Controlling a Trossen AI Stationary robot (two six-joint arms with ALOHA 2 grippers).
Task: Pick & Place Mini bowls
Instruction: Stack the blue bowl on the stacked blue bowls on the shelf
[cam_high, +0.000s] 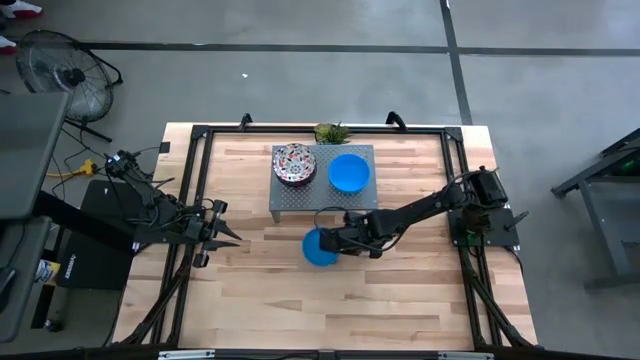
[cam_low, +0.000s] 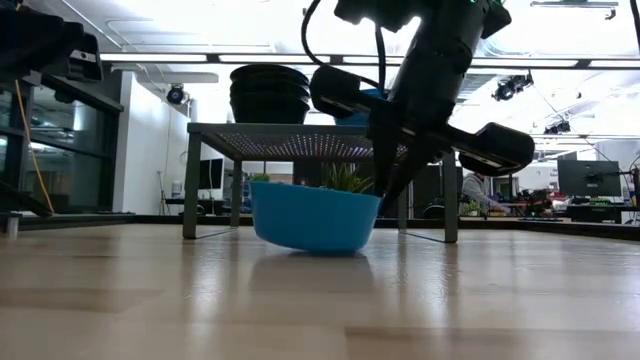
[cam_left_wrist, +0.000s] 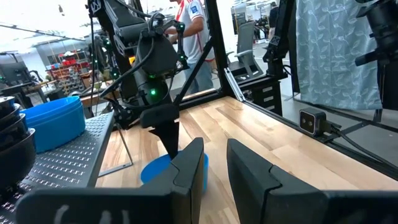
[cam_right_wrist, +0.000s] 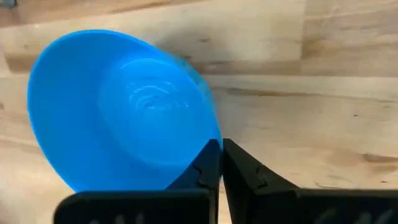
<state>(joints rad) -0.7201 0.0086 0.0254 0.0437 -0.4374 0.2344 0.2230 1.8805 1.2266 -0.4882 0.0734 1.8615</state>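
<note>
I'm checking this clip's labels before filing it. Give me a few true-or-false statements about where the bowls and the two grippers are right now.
1. The right gripper is shut on the rim of a blue bowl on the table. True.
2. That bowl sits flat. False: it is tilted in the low view, its side away from the gripper touching the wood.
3. The grey rack carries a stack of patterned bowls and a stack of blue bowls. True.
4. The left gripper holds a patterned bowl. False: it holds nothing and waits near the table's left edge.
5. The small green plant stands on the rack. False: it stands behind it.
</note>
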